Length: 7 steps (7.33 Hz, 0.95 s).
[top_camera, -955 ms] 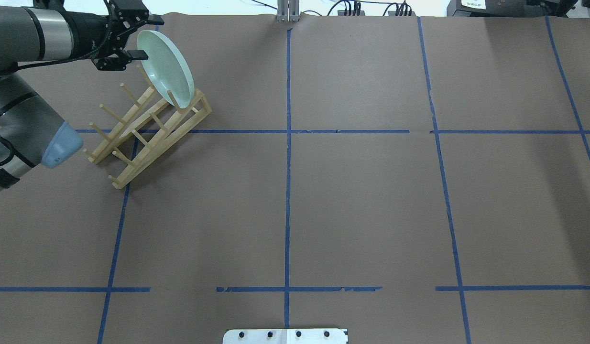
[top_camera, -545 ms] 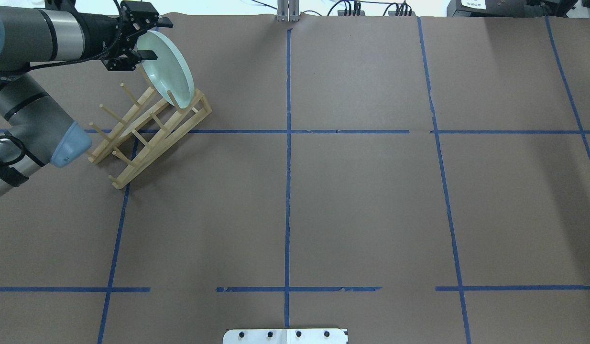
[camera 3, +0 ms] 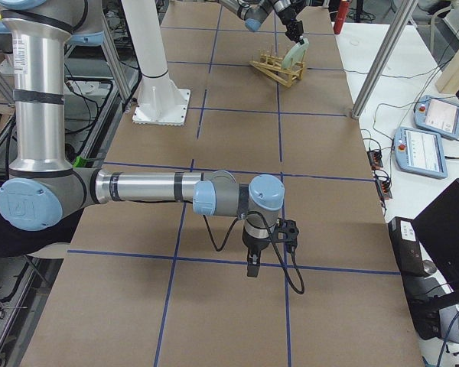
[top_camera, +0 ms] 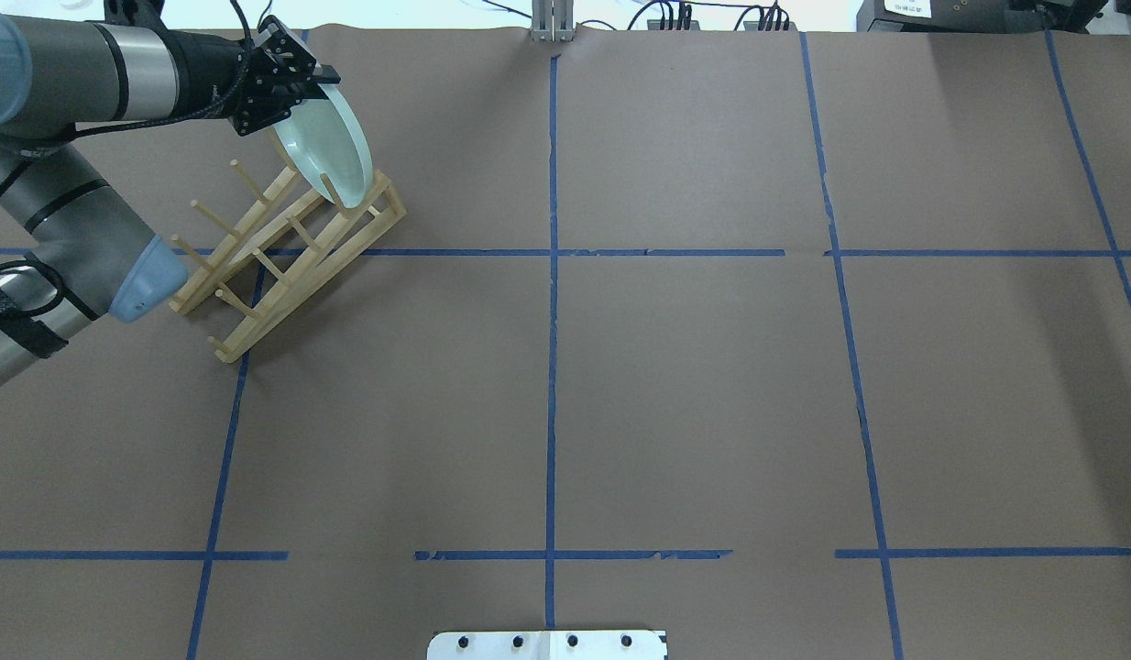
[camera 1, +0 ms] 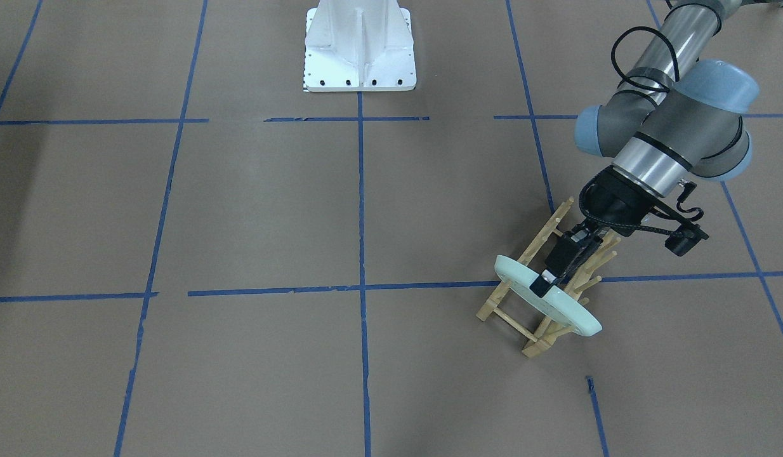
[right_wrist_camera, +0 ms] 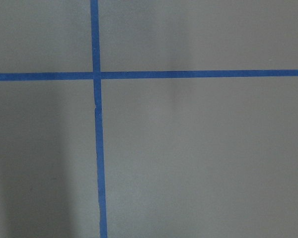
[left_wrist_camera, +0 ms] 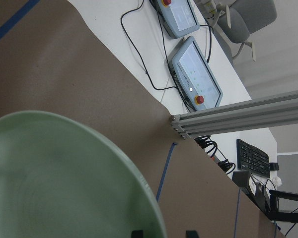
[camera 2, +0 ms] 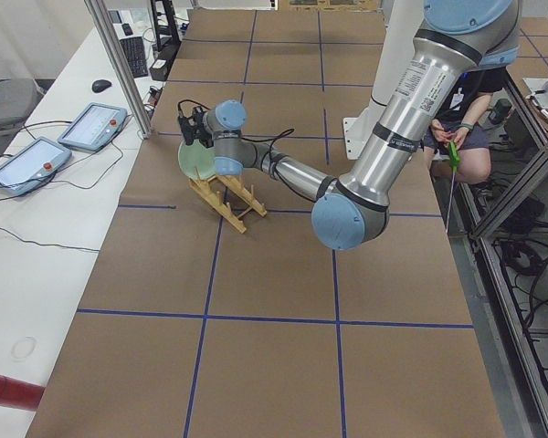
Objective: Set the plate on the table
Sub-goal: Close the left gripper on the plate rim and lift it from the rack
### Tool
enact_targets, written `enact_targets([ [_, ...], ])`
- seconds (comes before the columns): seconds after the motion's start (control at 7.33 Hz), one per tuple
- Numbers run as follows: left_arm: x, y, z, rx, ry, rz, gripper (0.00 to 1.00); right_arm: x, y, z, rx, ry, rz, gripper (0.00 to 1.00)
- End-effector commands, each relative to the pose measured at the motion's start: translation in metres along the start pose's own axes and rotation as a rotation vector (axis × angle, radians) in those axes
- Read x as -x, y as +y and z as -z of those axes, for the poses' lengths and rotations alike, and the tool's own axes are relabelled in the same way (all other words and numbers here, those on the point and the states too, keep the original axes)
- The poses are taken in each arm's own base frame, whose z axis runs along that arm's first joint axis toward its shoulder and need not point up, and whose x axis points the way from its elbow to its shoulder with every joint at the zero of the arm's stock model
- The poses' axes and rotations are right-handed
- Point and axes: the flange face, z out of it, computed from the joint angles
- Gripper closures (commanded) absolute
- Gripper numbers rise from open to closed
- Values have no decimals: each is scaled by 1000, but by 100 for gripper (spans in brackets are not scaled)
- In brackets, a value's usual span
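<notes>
Straddling the upper rim of the plate (top_camera: pixel 332 151), propped on edge at the far end of the wooden rack (top_camera: pixel 281 266), the left gripper (camera 1: pixel 544 282) shows fingers parted, not clamped; a shallow bite could drop the dish or drag the rack across the table (top_camera: pixel 694 394).

The surface (top_camera: pixel 694 385) is brown paper crossed by a grid of blue tape lines. The plate (top_camera: pixel 338 158) is a plain pale mint green. The rack (top_camera: pixel 341 257) is light, unpainted wood. The left tool (top_camera: pixel 311 81) is black, and so is the right tool (camera 3: pixel 252 267). The left arm (camera 1: pixel 677 136) and the right arm (camera 3: pixel 138 187) are grey with silver bands and light-blue joint caps. The robot base (camera 1: pixel 358 47) is white. Two grey pendants (left_wrist_camera: pixel 196 74) with pale screens and red buttons lie on a white bench (left_wrist_camera: pixel 102 17).
</notes>
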Motion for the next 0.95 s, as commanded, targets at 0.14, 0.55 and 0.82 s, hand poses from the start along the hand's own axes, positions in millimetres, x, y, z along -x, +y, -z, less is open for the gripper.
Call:
enact_targets([
  [0.14, -6, 0, 7, 3, 27, -14, 100, 0, 0, 0, 0, 0, 0, 0],
  [0.55, 0, -1, 38, 19, 141, -40, 100, 0, 0, 0, 1, 0, 1, 0],
  [0.82, -9, -27, 67, -9, 204, 14, 100, 0, 0, 0, 1, 0, 1, 0],
])
